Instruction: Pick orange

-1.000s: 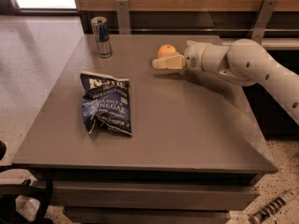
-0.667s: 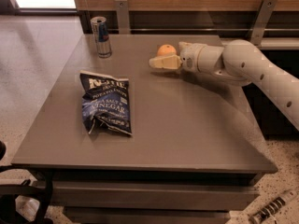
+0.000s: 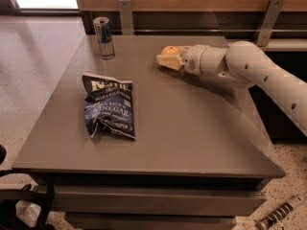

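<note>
Here the orange (image 3: 168, 50) sits between the gripper's fingers.

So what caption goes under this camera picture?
The white robot's pincer sits around a small round orange fruit on the grey table, apart from a crumpled blue crisp bag and slim metal can.

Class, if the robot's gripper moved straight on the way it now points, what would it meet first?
Probably the small round orange fruit, between the gripper's fingers near the far edge of the grey table; depth is unclear.
</note>
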Robot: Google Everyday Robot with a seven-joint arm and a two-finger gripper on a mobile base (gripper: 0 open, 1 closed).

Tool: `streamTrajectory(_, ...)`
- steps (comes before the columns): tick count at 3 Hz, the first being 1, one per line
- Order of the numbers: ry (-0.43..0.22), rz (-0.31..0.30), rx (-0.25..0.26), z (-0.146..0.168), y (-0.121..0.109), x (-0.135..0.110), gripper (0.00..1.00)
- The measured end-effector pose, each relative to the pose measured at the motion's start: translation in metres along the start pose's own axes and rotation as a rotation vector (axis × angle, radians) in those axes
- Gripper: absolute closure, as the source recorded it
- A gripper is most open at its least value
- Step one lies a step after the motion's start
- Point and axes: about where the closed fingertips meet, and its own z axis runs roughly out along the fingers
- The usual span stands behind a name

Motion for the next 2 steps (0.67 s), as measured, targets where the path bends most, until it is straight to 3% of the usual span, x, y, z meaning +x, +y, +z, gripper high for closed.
streamTrajectory(1, 0.0, 0.0, -0.004, 0.0022, 0.002, 0.0001, 0.84)
streamTrajectory(2, 0.001, 0.0, -0.009, 0.0044, 0.004, 0.0002, 1.0)
